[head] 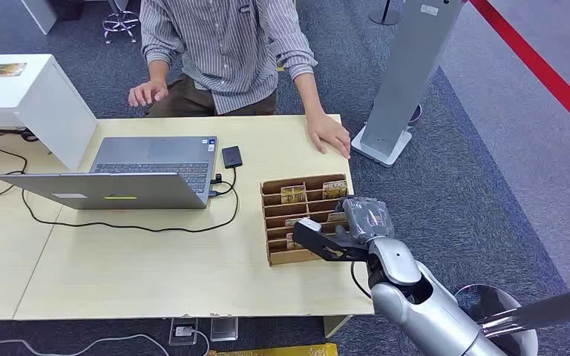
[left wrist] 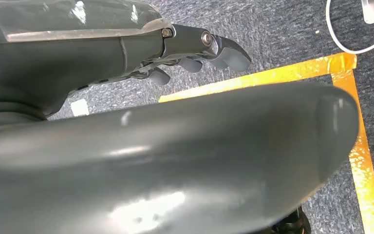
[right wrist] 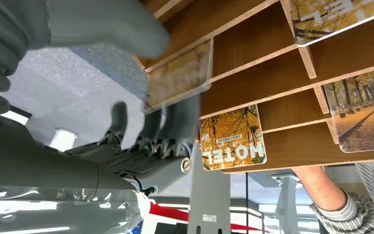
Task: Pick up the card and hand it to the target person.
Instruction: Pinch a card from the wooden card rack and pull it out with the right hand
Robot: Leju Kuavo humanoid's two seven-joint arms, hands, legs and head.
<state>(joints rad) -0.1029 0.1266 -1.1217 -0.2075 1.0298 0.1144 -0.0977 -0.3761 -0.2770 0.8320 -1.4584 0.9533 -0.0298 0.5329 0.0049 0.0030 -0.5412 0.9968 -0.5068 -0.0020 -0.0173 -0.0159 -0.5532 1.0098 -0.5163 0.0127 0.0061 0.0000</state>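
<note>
A brown slotted card rack (head: 276,222) stands on the wooden table (head: 141,267) near its right edge, with several autumn-picture cards upright in it (head: 292,194). My right hand (head: 339,236) hovers over the rack's near right part. In the right wrist view, a blurred card (right wrist: 177,75) sits between the thumb (right wrist: 102,24) and the dark fingers (right wrist: 168,124), which pinch it at the rack's edge. A "HOTEL" card (right wrist: 233,139) stands in a slot beside it. The person sits across the table, one hand (head: 329,133) flat on the tabletop. My left hand (left wrist: 199,48) hangs over the floor, holding nothing.
An open laptop (head: 141,174) with a cable and a small black device (head: 231,156) takes the table's left middle. A white box (head: 22,96) stands at the far left. A grey floor stand (head: 404,81) rises right of the table, near the person's arm.
</note>
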